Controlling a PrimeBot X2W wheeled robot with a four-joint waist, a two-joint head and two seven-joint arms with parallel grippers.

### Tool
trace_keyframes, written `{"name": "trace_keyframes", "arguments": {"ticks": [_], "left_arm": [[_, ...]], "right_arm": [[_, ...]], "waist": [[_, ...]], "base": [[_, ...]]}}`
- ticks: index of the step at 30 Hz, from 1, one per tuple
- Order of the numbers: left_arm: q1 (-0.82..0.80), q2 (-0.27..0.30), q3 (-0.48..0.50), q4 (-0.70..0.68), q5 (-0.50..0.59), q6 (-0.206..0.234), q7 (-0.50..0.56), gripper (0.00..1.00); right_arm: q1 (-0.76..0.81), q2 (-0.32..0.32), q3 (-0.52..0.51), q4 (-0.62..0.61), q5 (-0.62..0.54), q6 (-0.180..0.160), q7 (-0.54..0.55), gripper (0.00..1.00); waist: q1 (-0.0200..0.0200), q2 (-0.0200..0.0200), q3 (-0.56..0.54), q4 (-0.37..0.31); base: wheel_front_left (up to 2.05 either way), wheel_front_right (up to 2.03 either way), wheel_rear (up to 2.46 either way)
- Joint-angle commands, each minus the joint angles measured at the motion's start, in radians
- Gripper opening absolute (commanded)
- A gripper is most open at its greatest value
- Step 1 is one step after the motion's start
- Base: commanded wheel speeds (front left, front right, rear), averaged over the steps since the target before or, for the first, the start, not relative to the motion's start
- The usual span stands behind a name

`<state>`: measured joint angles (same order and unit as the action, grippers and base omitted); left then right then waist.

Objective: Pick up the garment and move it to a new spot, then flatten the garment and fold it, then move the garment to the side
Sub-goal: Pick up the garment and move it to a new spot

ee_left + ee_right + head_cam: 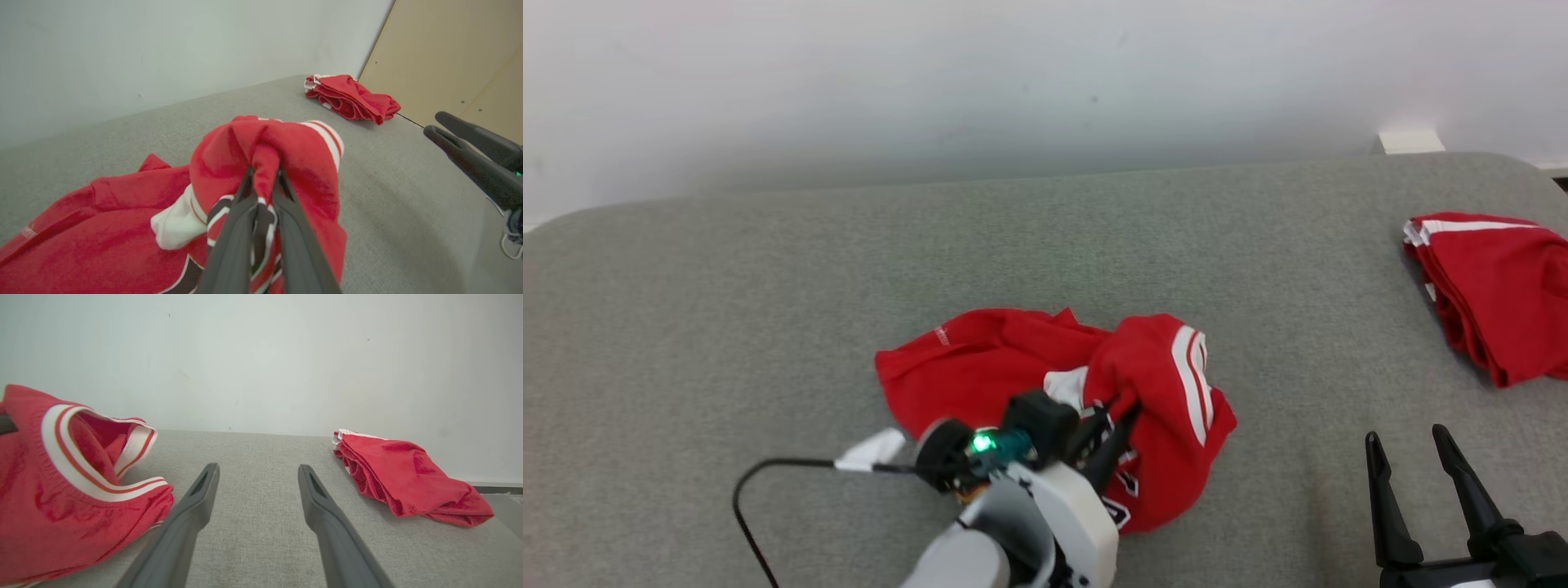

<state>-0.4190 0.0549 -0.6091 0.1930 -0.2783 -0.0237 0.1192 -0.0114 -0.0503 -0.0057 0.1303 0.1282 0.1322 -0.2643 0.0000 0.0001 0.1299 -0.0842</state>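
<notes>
- Currently, my left claw (264, 173) is clamped on a raised fold of the garment (980, 376). Red cloth is pinched between both fingers (241, 228).
- Garment position: it lies on the gray cushion (727, 310), toward the near edge and around the middle of the head view, under and ahead of my left wrist.
- Long axis: it runs left to right across the head view. The left portion lies fairly flat. The right portion is bunched and lifted where I hold it.
- Orientation: a white-striped trim band (1192, 376) sits at the right end. In the right wrist view this band rings an opening that faces toward my right claw (1406, 437). A white patch and black-and-white lettering show near my left fingers, but the lettering is too crumpled to read.
- Right claw: the fingers are spread wide with nothing between them, over bare cushion to the right of the garment and apart from it.
- Second item: a folded red cloth (1494, 294) with white edging rests at the far right of the cushion, well apart from the garment.
- Surface: gray woven fabric with rounded far corners.
- Room: a plain white wall (1013, 82) stands directly behind the cushion. In the left wrist view a pale wood panel (449, 53) stands beyond the right end. A black cable (747, 498) loops from my left wrist over the cushion.
</notes>
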Motion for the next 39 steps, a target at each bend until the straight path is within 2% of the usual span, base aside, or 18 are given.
{"name": "trace_keyframes", "arguments": {"ticks": [1, 3, 7, 8, 9, 10, 11, 12, 19, 22, 25, 28, 31, 37, 39], "left_arm": [[0.014, 0.001, -0.012, 0.019, -0.017, 0.002, -0.014, 0.0], [0.017, -0.001, -0.066, 0.073, -0.001, 0.002, -0.049, 0.0], [0.024, -0.003, -0.18, 0.137, -0.069, -0.031, -0.113, 0.0], [0.027, -0.002, -0.205, 0.149, -0.102, -0.039, -0.122, 0.06], [0.018, -0.002, -0.236, 0.16, -0.118, -0.052, -0.135, 0.17], [0.009, -0.003, -0.262, 0.17, -0.145, -0.063, -0.152, 0.33], [0.006, -0.002, -0.282, 0.182, -0.177, -0.071, -0.164, 0.76], [-0.004, -0.002, -0.306, 0.191, -0.195, -0.081, -0.18, 1.0], [-0.041, -0.002, -0.428, 0.256, -0.325, -0.106, -0.306, 1.0], [-0.043, -0.002, -0.437, 0.284, -0.357, -0.106, -0.337, 1.0], [-0.033, 0.016, -0.405, 0.299, -0.37, -0.098, -0.363, 1.0], [0.004, 0.055, -0.354, 0.272, -0.367, -0.053, -0.376, 1.0], [0.051, 0.108, -0.288, 0.221, -0.349, 0.017, -0.384, 1.0], [0.198, 0.205, -0.098, 0.07, -0.279, 0.156, -0.383, 1.0], [0.255, 0.215, -0.031, 0.021, -0.239, 0.186, -0.384, 1.0]], "right_arm": [[-0.01, -0.001, -0.001, 0.001, 0.014, -0.003, 0.001, 1.0], [-0.008, -0.001, 0.0, 0.004, 0.019, -0.003, 0.001, 1.0], [-0.001, -0.001, 0.001, 0.011, 0.019, -0.003, 0.001, 1.0], [-0.001, -0.001, 0.001, 0.012, 0.02, -0.003, 0.001, 1.0], [-0.004, -0.001, 0.001, 0.015, 0.022, -0.003, 0.001, 1.0], [-0.006, -0.001, 0.002, 0.016, 0.021, -0.003, 0.001, 1.0], [-0.008, -0.001, 0.003, 0.019, 0.021, -0.003, 0.001, 1.0], [-0.011, -0.001, 0.005, 0.021, 0.022, -0.003, 0.001, 1.0], [-0.007, -0.001, 0.002, 0.043, 0.015, -0.003, 0.001, 1.0], [0.006, -0.001, -0.004, 0.048, 0.012, -0.003, 0.001, 1.0], [0.019, -0.001, -0.016, 0.046, 0.006, -0.003, 0.001, 1.0], [0.038, -0.001, -0.032, 0.037, 0.001, -0.003, 0.001, 1.0], [0.057, -0.001, -0.053, 0.025, 0.001, -0.003, 0.001, 1.0], [0.097, -0.001, -0.088, 0.02, -0.005, -0.003, 0.001, 1.0], [0.106, -0.001, -0.094, 0.02, -0.013, -0.003, 0.001, 1.0]], "waist": [[0.0, -0.0001, 0.015, -0.021], [0.0, -0.0001, 0.021, -0.031], [0.0, -0.0001, 0.027, -0.043], [0.0, -0.0001, 0.029, -0.044], [0.0, -0.0001, 0.03, -0.045], [0.0, -0.0001, 0.031, -0.047], [0.0, -0.0001, 0.031, -0.047], [0.0, -0.0001, 0.032, -0.048], [0.0, -0.0001, 0.017, -0.043], [0.0, -0.0001, -0.002, -0.036], [0.0, -0.0001, -0.027, -0.028], [0.0, -0.0001, -0.056, -0.017], [0.0, -0.0001, -0.081, -0.001], [0.0, -0.0001, -0.124, 0.038], [0.0, -0.0001, -0.132, 0.05]], "base": [[0.0, 0.0, 0.0], [0.0, 0.0, 0.0], [0.0, 0.0, 0.0], [0.0, 0.0, 0.0], [0.0, 0.0, 0.0], [0.0, 0.0, 0.0], [0.0, 0.0, 0.0], [0.0, 0.0, 0.0], [0.0, 0.0, 0.0], [0.0, 0.0, 0.0], [0.0, 0.0, 0.0], [0.0, 0.0, 0.0], [0.0, 0.0, 0.0], [0.0, 0.0, 0.0], [0.0, 0.0, 0.0]]}}
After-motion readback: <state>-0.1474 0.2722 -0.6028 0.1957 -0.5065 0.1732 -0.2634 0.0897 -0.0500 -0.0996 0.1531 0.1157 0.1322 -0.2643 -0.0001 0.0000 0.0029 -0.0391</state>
